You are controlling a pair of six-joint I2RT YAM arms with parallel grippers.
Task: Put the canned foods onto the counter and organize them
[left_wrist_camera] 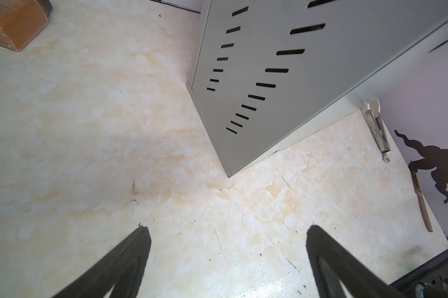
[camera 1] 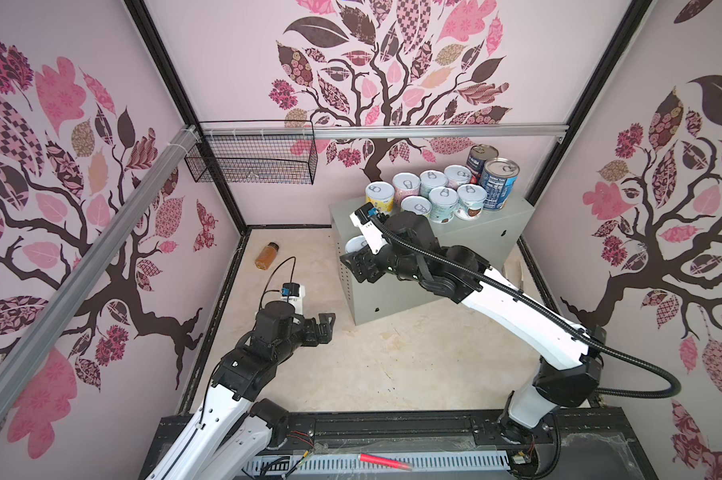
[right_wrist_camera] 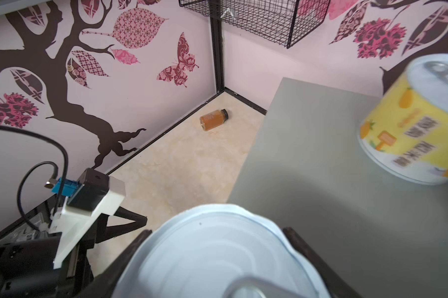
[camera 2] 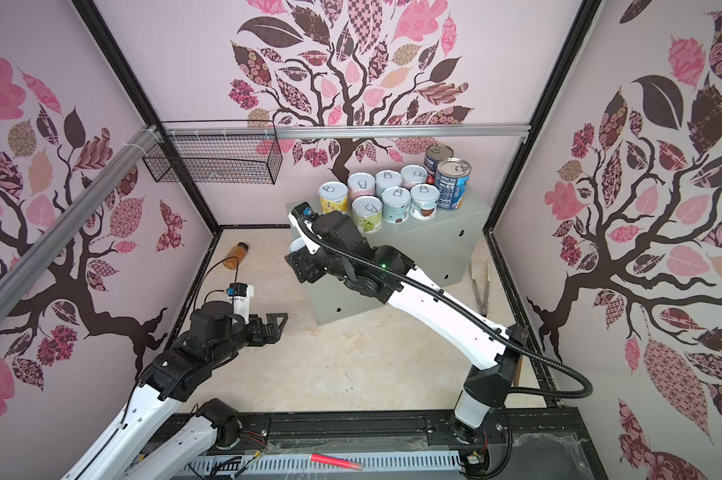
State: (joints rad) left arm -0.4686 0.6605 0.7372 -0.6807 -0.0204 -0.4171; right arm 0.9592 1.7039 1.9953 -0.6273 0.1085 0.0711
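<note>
Canned foods [camera 1: 443,203]: in both top views nine are seen grouped upright at the far end of the grey counter [camera 1: 475,245]. The counter is set on a marbled beige floor [camera 1: 351,357] between pink tree-patterned walls [camera 1: 81,208]. Right gripper [camera 1: 352,254] is clamped on a tenth white-lidded can [camera 1: 355,243] at the counter's near left edge. Left gripper [camera 1: 328,328] is positioned low over the floor, jaws wide apart, nothing gripped.

Left wrist: fingers [left_wrist_camera: 138,247] are seen spread, floor between them, counter corner beyond.

Right wrist: the gripped can's lid is seen between the jaws; a yellow can [right_wrist_camera: 411,123] is noted beyond it on the counter.
</note>
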